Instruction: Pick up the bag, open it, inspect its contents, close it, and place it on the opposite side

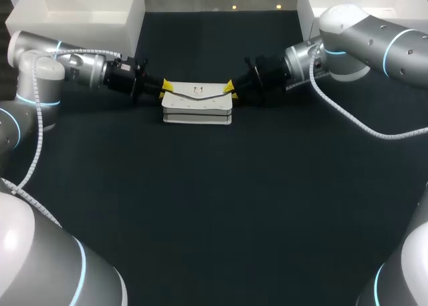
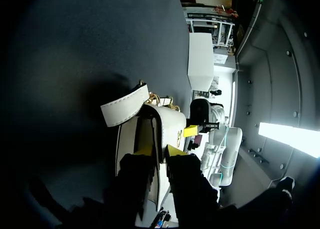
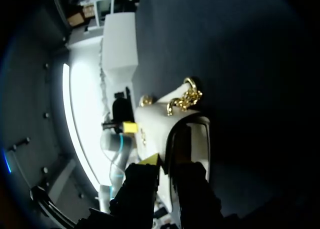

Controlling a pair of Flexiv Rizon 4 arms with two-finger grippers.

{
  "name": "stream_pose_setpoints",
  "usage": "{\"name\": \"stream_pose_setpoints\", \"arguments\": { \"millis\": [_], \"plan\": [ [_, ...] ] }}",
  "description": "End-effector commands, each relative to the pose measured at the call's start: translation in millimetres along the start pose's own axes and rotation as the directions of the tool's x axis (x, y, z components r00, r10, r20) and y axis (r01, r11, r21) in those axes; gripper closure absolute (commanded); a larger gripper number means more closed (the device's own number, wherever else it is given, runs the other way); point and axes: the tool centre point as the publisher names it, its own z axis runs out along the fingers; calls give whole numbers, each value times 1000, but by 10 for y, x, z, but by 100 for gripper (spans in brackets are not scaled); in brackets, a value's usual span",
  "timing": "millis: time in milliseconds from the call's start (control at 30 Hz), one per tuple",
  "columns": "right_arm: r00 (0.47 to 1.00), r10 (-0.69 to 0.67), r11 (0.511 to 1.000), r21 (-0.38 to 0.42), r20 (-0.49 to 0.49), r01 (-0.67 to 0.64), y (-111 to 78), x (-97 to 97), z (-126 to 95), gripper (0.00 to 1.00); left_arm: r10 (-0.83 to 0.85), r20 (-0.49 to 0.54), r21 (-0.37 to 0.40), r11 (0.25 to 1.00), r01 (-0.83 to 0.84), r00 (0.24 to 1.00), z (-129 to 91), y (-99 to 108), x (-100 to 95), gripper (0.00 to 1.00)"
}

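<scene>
Closest to the left wrist camera, the left claw [image 2: 159,152] is seen pinched on one end of the bag [image 2: 167,124], with the end wall caught between its yellow tips. The right claw [image 3: 167,161] is pinched the same way on the other end.

The bag is white. A flap [image 1: 197,92] is folded over its top, a white strap [image 2: 125,106] sticks out from it, and a gold chain [image 3: 184,100] is fixed near the strap. The bag is found in the middle of the dark surface [image 1: 214,206], toward the far edge, lying flat, flap side up, between the two claws. Whether it rests on the surface or hangs just above it cannot be told. White boxes [image 1: 87,15] are set at the far corners, well apart from the bag.

The flap looks shut and the left claw is starting to let go, so the pick-up step is judged not to be under way, with the opening not yet begun. To do it well, both ends should be lifted together at the same speed, so the bag is kept level. The ends should not be pulled apart or pushed together, or the bag may bend or slip out. For the flap, one claw will have to be let go, so a firm hold is needed from the other. The strap and chain should be watched so nothing gets snagged.
</scene>
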Motion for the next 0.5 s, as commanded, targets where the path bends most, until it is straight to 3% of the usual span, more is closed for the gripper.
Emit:
{"name": "stream_pose_setpoints", "arguments": {
  "millis": [33,67,100,167,200,267,333,500],
  "plan": [
    [1000,0,1000,29,-1,0,42,-5,9,95,-2,-9,4,1000,2,1000,-31,6,17,0],
    [1000,2,1000,24,-2,-1,36,-3,-3,62,-2,-10,8,1000,2,1000,-54,21,34,0],
    [1000,1,1000,19,0,-1,26,1,-20,51,-3,-16,13,1000,3,1000,-87,41,58,0],
    [1000,-1,1000,8,-2,1,0,10,-61,18,-2,-23,23,1000,3,1000,-153,81,103,0],
    [1000,-2,1000,3,-3,2,-14,14,-83,11,0,-24,28,1000,1,1000,-192,108,127,0],
    [1000,-4,1000,-7,-7,4,-52,24,-123,6,5,-20,46,999,-4,1000,-264,160,167,0],
    [1000,-8,1000,-14,-6,8,-95,30,-155,9,12,-21,51,999,-11,1000,-347,214,206,0],
    [1000,-13,1000,-22,-6,13,-210,31,-192,35,27,-11,75,997,-26,1000,-533,296,250,0]
  ]
}}
